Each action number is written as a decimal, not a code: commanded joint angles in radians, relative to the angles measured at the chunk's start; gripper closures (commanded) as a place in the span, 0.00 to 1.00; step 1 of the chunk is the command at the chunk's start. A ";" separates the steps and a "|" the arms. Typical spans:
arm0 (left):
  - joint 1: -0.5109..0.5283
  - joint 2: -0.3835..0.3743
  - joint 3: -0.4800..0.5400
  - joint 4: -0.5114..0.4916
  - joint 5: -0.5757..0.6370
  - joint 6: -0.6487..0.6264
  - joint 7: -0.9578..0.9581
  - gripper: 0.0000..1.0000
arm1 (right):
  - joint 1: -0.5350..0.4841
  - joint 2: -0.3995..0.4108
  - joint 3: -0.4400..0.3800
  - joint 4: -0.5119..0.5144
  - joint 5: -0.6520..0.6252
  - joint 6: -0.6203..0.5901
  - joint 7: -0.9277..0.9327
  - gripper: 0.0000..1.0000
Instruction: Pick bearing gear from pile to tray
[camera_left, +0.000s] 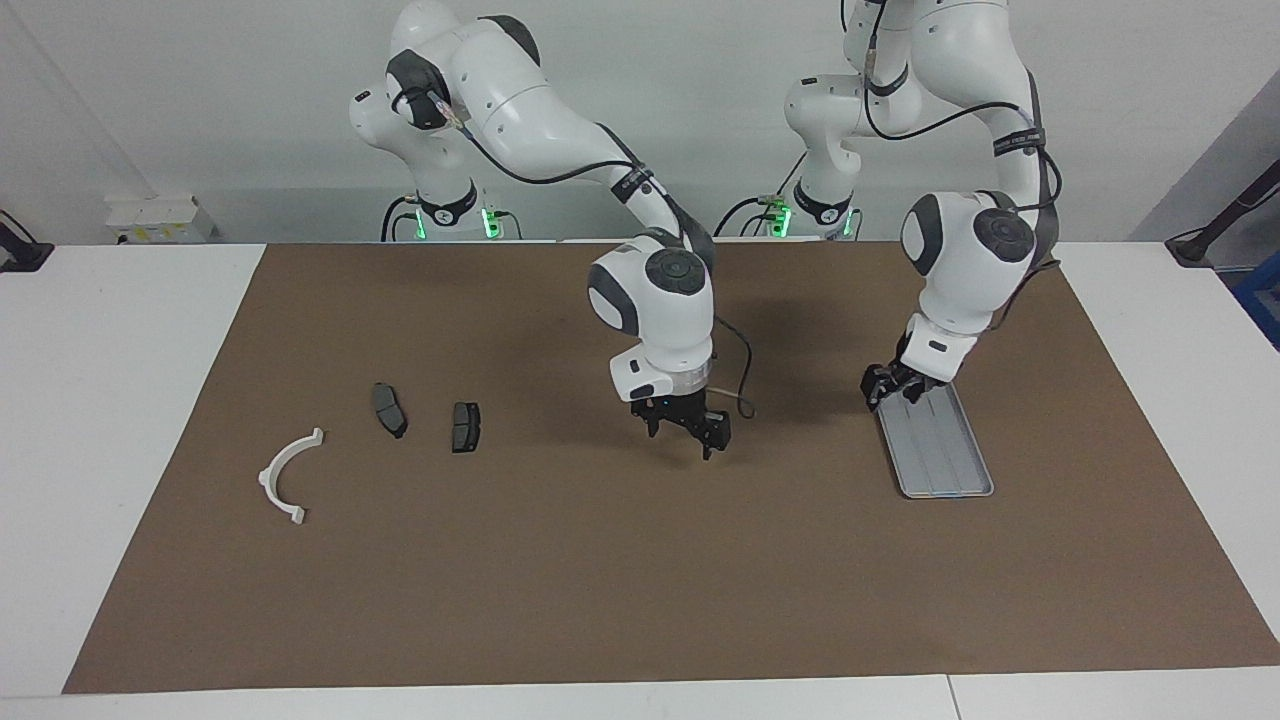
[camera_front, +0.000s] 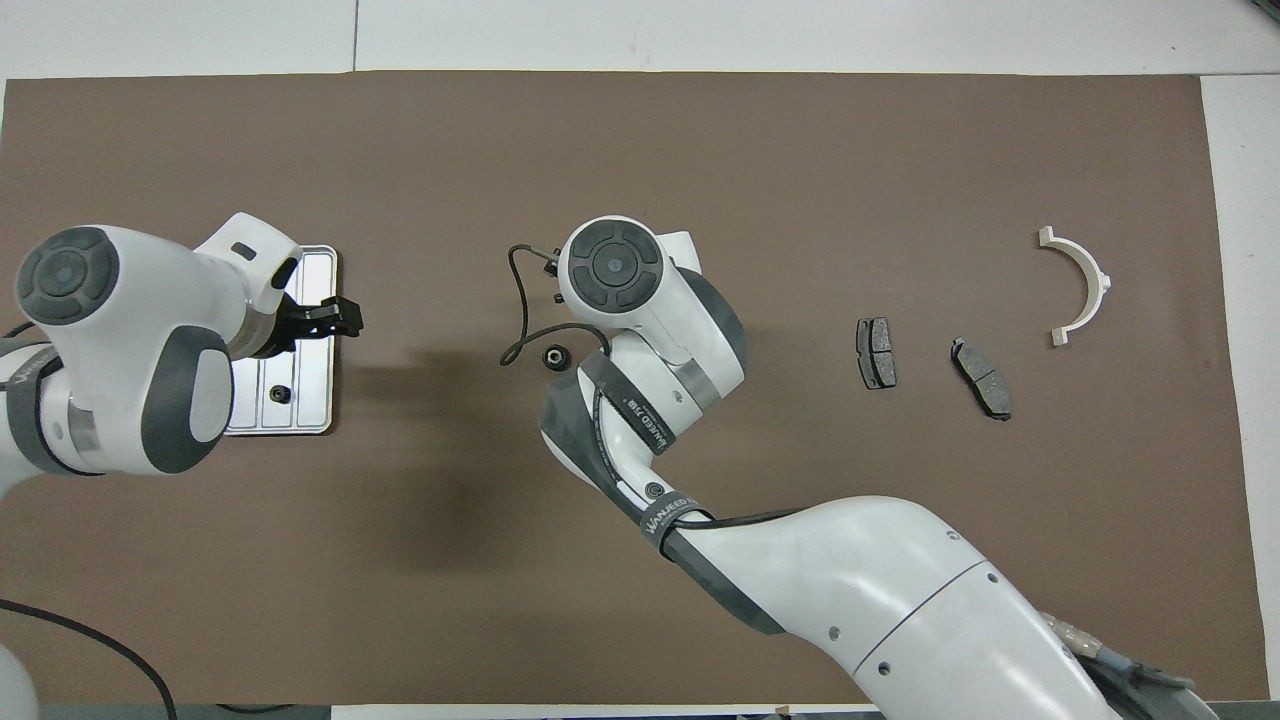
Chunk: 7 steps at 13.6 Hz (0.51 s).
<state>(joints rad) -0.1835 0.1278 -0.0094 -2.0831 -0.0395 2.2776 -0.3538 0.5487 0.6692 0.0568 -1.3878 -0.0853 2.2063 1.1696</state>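
now one bearing gear (camera_front: 281, 393) lies in the tray (camera_front: 322, 420), the left gripper (camera_left: 887, 385) open and empty over its rim, while the right gripper (camera_left: 688, 432), open, hangs near a second gear (camera_front: 551, 356) on the surface, likely the next pick.

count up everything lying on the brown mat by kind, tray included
small black round bearing gears: 2
dark grey brake pads: 2
white half-ring plastic bracket: 1
silver-grey grooved metal tray: 1
total: 6
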 joint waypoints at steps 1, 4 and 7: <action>-0.146 0.070 0.017 0.099 0.001 -0.036 -0.236 0.12 | -0.093 -0.068 0.040 -0.011 0.006 -0.089 -0.132 0.00; -0.281 0.238 0.020 0.314 0.013 -0.116 -0.440 0.10 | -0.203 -0.140 0.095 -0.011 0.022 -0.183 -0.283 0.00; -0.355 0.294 0.019 0.325 0.044 -0.093 -0.546 0.11 | -0.280 -0.186 0.098 -0.011 0.032 -0.272 -0.417 0.00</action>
<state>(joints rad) -0.4923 0.3601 -0.0099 -1.8086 -0.0184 2.2016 -0.8281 0.3244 0.5135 0.1322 -1.3832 -0.0713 1.9740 0.8337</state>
